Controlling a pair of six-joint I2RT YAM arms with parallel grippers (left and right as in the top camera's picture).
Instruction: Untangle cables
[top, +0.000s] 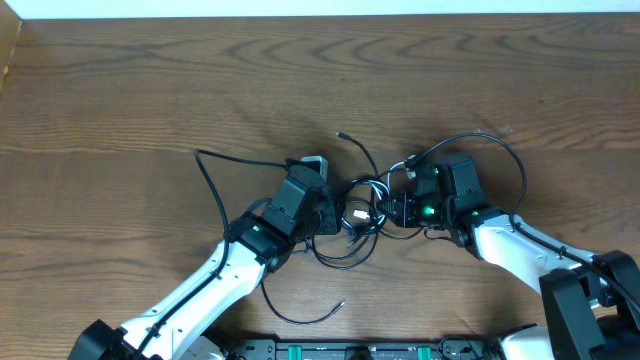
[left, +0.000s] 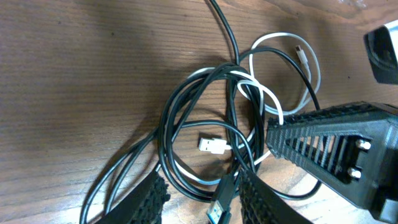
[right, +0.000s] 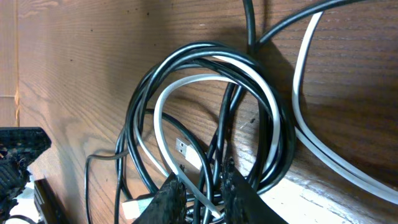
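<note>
Cables (top: 362, 216): black cords and one white, knotted in a single tangle at the middle of the desk (top: 150, 90)

Overhead view
- Tangle lies between the two arms; the left gripper (top: 340, 220) comes at it from one side and the right gripper (top: 396, 210) from the other, both touching the knot
- Loose black ends trail away above and below the knot

Left wrist view
- Black loops wound through the white cord, crossing above a silver-and-white plug (left: 211, 145) that lies flat on the wood
- Left gripper's jaws stand partly apart; a black cord with a blue-tipped plug (left: 217, 211) passes between them, loose, with nothing clamped
- One finger of the right gripper meets the tangle's edge

Right wrist view
- Right gripper's jaws stand narrow, and by the look of it are about to close on the white cord at the foot of the loops
- White cord (right: 163, 102) arcs inside the black rings

Step in hand, as judged: mid-untangling, with both sides between grips

Next move, as judged: the right gripper should close on a single strand, likely the white cord, and draw it out through the loops without tightening the knot
</note>
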